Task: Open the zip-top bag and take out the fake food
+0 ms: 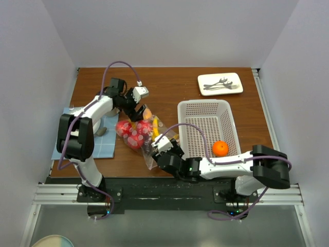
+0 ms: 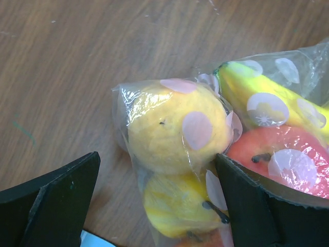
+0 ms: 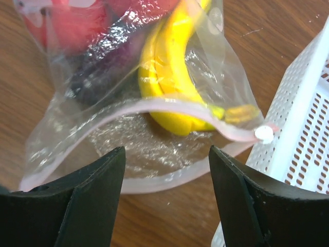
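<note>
The zip-top bag point(image 3: 128, 139) gapes mid-frame; the right gripper point(image 3: 167, 152) stands parted before its mouth, empty; the left gripper point(image 2: 157, 159), wide open, straddles the fake food point(image 2: 175, 128) inside, gripping nothing.

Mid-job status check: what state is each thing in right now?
zip-top bag: mouth open, not emptied.
banana: inside the bag.
basket: upright.
orange: out of the bag, in the basket.
left gripper: open, astride the bag.
right gripper: open at the bag mouth, holding nothing.
</note>
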`<act>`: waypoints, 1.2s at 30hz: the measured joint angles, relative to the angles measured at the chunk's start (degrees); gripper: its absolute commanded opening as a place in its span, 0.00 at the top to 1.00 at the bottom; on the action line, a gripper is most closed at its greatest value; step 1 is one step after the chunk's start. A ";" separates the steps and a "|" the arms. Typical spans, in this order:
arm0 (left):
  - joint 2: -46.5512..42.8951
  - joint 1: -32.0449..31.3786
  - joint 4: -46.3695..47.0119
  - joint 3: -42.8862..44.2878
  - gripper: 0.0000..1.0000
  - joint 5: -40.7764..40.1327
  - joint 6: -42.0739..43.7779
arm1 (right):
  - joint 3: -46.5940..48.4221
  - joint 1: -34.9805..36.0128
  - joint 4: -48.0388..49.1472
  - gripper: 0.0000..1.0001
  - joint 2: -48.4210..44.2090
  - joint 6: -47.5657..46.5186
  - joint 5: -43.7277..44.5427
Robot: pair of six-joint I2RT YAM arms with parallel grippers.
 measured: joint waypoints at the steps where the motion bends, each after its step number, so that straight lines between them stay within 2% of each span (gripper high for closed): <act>1: 0.13 -0.50 -0.42 0.02 0.00 0.04 0.72 | 0.00 -0.68 0.83 0.28 0.83 -0.87 -0.52; 11: 1.44 -3.67 -6.19 1.05 0.02 1.55 8.83 | 2.58 -5.75 6.43 0.23 9.18 -9.22 -5.77; 14: 1.64 -3.67 -9.05 1.29 0.04 2.05 13.09 | 2.60 -7.13 7.32 0.21 9.51 -10.54 -7.30; 18: 1.64 -3.67 -11.82 1.27 0.13 1.95 18.60 | 2.60 -8.85 8.48 0.18 9.86 -12.00 -8.66; 22: 1.64 -3.72 -13.46 1.20 0.11 1.40 22.23 | 2.84 -10.14 9.46 0.19 11.45 -13.53 -10.14; 30: 1.57 -4.22 -13.60 1.18 0.07 0.55 23.28 | 3.54 -10.93 11.80 0.26 14.40 -13.29 -12.11; 32: 1.44 -5.07 -13.42 1.03 0.07 -0.37 23.26 | 3.63 -10.99 12.76 0.32 15.28 -13.31 -12.11; 35: 1.11 -6.36 -12.76 0.44 0.07 -1.51 23.26 | 3.96 -10.88 13.46 0.60 16.11 -13.51 -12.33; 36: 1.05 -6.73 -12.46 0.35 0.07 -1.79 23.26 | 3.96 -10.80 13.75 0.82 16.17 -13.75 -12.59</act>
